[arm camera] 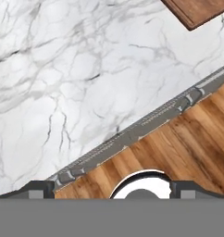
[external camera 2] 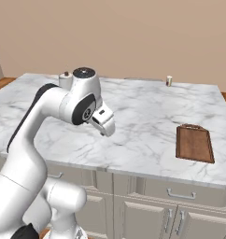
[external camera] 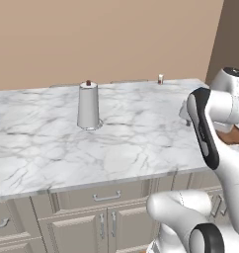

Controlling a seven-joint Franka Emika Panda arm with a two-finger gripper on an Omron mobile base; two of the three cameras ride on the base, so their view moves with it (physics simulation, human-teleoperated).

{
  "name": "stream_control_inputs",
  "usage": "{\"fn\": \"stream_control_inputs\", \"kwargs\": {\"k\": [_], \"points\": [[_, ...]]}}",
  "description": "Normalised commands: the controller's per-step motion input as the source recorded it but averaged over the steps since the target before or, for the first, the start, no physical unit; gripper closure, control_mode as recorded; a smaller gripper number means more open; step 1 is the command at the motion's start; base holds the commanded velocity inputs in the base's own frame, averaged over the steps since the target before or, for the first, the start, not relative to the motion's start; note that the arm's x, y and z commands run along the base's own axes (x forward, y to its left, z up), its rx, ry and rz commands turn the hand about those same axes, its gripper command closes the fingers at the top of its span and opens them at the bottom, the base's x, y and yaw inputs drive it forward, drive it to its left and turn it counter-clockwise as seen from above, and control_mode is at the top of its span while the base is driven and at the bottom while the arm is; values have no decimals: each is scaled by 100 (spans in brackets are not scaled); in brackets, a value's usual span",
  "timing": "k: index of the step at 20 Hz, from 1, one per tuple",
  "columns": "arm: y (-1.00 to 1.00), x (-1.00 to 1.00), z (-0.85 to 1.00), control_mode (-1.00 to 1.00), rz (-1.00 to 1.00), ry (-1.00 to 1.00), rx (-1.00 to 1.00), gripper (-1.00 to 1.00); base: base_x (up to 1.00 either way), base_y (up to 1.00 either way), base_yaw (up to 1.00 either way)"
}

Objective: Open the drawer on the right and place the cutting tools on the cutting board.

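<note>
The drawer [external camera 2: 180,192] on the right sits shut under the counter's front edge, its silver bar handle facing out. The reddish-brown cutting board [external camera 2: 194,143] lies bare on the marble above it; one corner of the cutting board [arm camera: 202,11] shows in the hand view and a sliver [external camera: 236,136] behind the arm. My gripper [external camera 2: 106,127] hangs over the front part of the counter, well left of the board. In the hand view my gripper [arm camera: 112,187] is open, its fingertips [arm camera: 37,187] wide apart with nothing between them. The cutting tools are out of view.
A tall white paper-towel roll [external camera: 88,106] stands mid-counter, and a small jar [external camera 2: 169,80] sits near the back edge. Another shut drawer [external camera: 106,196] lies further left, with cabinet doors [external camera: 82,227] below. The hand view looks down past the counter edge [arm camera: 132,134] to wooden floor [arm camera: 188,148].
</note>
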Motion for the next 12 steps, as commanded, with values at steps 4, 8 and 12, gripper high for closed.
{"fn": "stream_control_inputs", "kwargs": {"k": [4,8,12], "points": [[0,-27,3,-100,-4,-1,0,-100,0,0,0],[-8,-24,0,-100,-7,-6,0,-100,0,0,0],[-45,-4,1,-100,-19,-8,3,-100,0,0,0]]}}
